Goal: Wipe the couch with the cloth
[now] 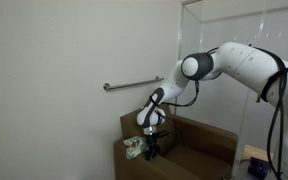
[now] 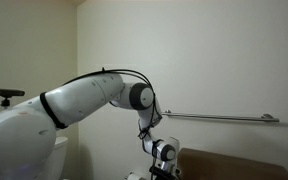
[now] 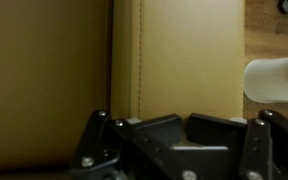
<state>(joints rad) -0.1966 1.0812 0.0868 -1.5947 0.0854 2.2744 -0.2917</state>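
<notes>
The brown couch (image 1: 199, 140) stands low against the wall; its dark top edge (image 2: 234, 165) shows in both exterior views. The white and pale green cloth (image 1: 134, 150) lies bunched on the armrest's far end. My gripper (image 1: 152, 150) points down at the armrest just right of the cloth, touching or nearly touching it. In the wrist view the tan armrest (image 3: 184, 60) with its stitched seam runs down the middle of the frame, and my gripper (image 3: 187, 125) is shut with its pads meeting. A pale strip shows behind the pads. I cannot tell whether cloth is caught there.
A metal grab bar (image 1: 134, 84) (image 2: 219, 118) runs along the wall above the couch. A glass partition (image 1: 234, 50) stands to the right. A white rounded object (image 3: 274, 80) shows past the armrest's edge in the wrist view.
</notes>
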